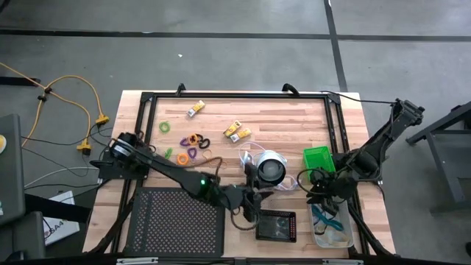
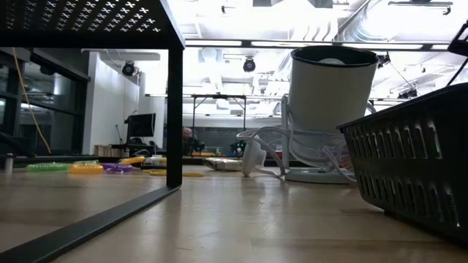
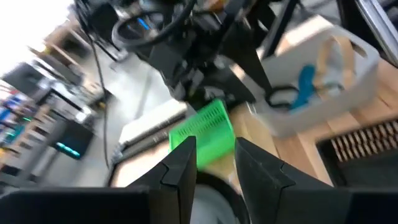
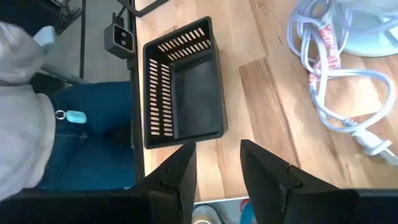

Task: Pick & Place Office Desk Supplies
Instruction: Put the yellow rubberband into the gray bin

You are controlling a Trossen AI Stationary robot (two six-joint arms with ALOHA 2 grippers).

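Note:
The loose supplies lie on the far-left part of the table: yellow-and-white packs (image 1: 195,109) (image 1: 237,132), and green (image 1: 165,127), orange-and-brown (image 1: 193,138) and purple (image 1: 190,153) loops. The low view shows the loops (image 2: 86,168) far off. A teal cord (image 1: 324,217) (image 3: 306,81) and a dark cord (image 3: 283,98) lie inside the clear tray. My left gripper (image 1: 254,200) (image 3: 216,163) hangs open between the round white-and-black object and the black tray, holding nothing. My right gripper (image 1: 315,190) (image 4: 219,163) is open and empty beside the clear tray's far end.
The round white-and-black object (image 1: 271,171) (image 2: 333,95) stands mid-table with its white cord (image 4: 329,68). Around it are the green tray (image 1: 318,158) (image 3: 208,127), black tray (image 1: 276,226) (image 4: 158,93) and clear tray (image 1: 318,234). A raised black mesh shelf (image 1: 176,221) fills the near left. A person (image 4: 81,143) stands at the near edge.

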